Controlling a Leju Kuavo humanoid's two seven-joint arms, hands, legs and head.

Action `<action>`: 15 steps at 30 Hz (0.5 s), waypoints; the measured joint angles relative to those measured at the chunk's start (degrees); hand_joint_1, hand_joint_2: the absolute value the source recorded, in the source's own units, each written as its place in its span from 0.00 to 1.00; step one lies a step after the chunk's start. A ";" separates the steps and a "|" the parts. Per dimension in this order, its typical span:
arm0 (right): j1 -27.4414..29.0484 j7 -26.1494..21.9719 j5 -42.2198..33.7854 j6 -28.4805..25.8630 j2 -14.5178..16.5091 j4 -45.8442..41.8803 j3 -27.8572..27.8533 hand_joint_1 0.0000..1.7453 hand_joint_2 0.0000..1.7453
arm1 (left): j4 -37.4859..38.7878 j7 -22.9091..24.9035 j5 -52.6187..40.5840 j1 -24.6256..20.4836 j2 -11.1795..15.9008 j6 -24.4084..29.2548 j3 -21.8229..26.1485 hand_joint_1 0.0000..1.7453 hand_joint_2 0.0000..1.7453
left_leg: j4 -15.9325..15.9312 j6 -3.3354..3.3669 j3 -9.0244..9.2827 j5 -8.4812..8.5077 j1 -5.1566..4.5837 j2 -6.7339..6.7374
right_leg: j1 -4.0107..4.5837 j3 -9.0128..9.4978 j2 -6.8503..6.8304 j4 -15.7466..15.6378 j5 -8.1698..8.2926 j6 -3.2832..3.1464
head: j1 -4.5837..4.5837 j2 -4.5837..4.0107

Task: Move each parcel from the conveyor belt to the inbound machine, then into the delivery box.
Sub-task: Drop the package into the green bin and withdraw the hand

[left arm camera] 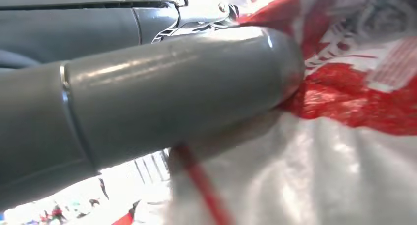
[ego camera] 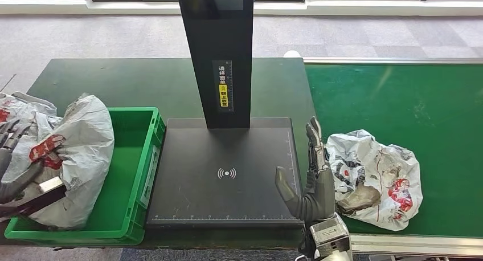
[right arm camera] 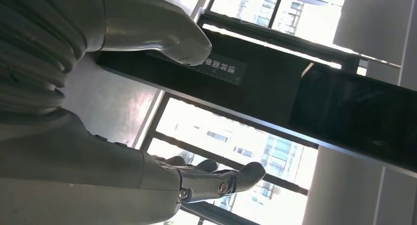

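L hand [ego camera: 14, 158] is letting go of a soft parcel [ego camera: 80, 153] over the green box [ego camera: 134, 175] at 9 o'clock. R hand [ego camera: 312, 181], fingers apart, is standing beside the crinkly, prob. light parcel on belt [ego camera: 373, 178] at 3 o'clock; best taking it around the bunched middle.

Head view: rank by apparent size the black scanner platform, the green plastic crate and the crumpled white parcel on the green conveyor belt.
1. Black scanner platform, largest.
2. Green plastic crate, though the parcel over it hides part.
3. Crumpled white parcel on the green conveyor belt, smallest.
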 joint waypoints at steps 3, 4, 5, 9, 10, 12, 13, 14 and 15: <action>0.97 0.00 -0.51 -0.87 -0.64 -0.11 -0.02 0.00 1.00 | -4.65 0.25 17.71 -0.74 9.42 -14.74 10.87 0.00 0.00 | 0.17 -0.13 -0.16 -0.06 0.47 -0.11 | 0.38 -0.08 -0.16 -0.09 -0.03 -0.21 | 0.04 0.00; 1.29 0.00 -0.56 -1.03 -0.83 -0.20 -0.03 0.00 1.00 | -5.39 1.70 23.14 -2.45 12.78 -17.48 14.80 0.00 0.00 | 0.23 -0.17 -0.19 -0.08 0.59 -0.15 | 0.49 -0.12 -0.22 -0.12 -0.04 -0.28 | 0.04 0.00; 1.52 -0.01 -0.54 -1.13 -0.95 -0.31 -0.04 0.00 1.00 | -5.53 3.65 26.63 -4.62 15.53 -17.20 18.15 0.00 0.00 | 0.23 -0.19 -0.17 -0.09 0.58 -0.17 | 0.50 -0.14 -0.24 -0.14 -0.04 -0.32 | 0.04 0.00; 1.70 -0.02 0.16 -1.16 -1.03 -0.51 -0.04 0.00 1.00 | -3.42 7.47 25.32 -11.00 19.33 1.19 19.62 0.00 0.00 | 0.09 -0.22 0.11 -0.09 0.33 -0.15 | 0.36 0.12 -0.24 -0.10 -0.04 -0.37 | -0.02 0.00; 1.71 -0.01 0.39 -1.16 -1.03 -0.51 -0.04 0.00 1.00 | -2.92 7.18 22.69 -11.32 18.44 6.48 17.82 0.00 0.00 | 0.08 -0.23 0.18 -0.08 0.30 -0.18 | 0.32 0.20 -0.25 -0.09 -0.05 -0.37 | -0.03 0.00; 1.70 -0.02 0.79 -1.13 -1.03 -0.52 -0.04 0.00 1.00 | -2.05 6.74 17.01 -11.21 15.40 14.30 13.65 0.00 0.00 | 0.08 -0.24 0.26 -0.07 0.28 -0.21 | 0.24 0.26 -0.27 -0.09 -0.06 -0.37 | -0.02 0.00; 1.71 -0.02 0.95 -1.10 -1.03 -0.53 -0.04 0.00 1.00 | -1.54 6.81 14.66 -11.23 13.76 16.43 11.40 0.00 0.00 | 0.08 -0.24 0.26 -0.06 0.31 -0.22 | 0.25 0.26 -0.28 -0.10 -0.05 -0.38 | -0.01 0.00; 1.72 -0.02 1.10 -1.00 -1.03 -0.53 -0.04 0.00 1.00 | -1.01 7.06 12.89 -11.48 12.36 17.62 9.18 0.00 0.00 | 0.09 -0.25 0.24 -0.06 0.33 -0.23 | 0.25 0.26 -0.28 -0.11 -0.04 -0.38 | 0.01 0.00; 1.74 -0.02 1.24 -0.89 -1.02 -0.53 -0.04 0.00 1.00 | -0.44 7.38 11.66 -11.98 11.28 18.10 7.07 0.00 0.00 | 0.10 -0.25 0.24 -0.05 0.36 -0.23 | 0.26 0.25 -0.28 -0.11 -0.03 -0.38 | 0.02 0.00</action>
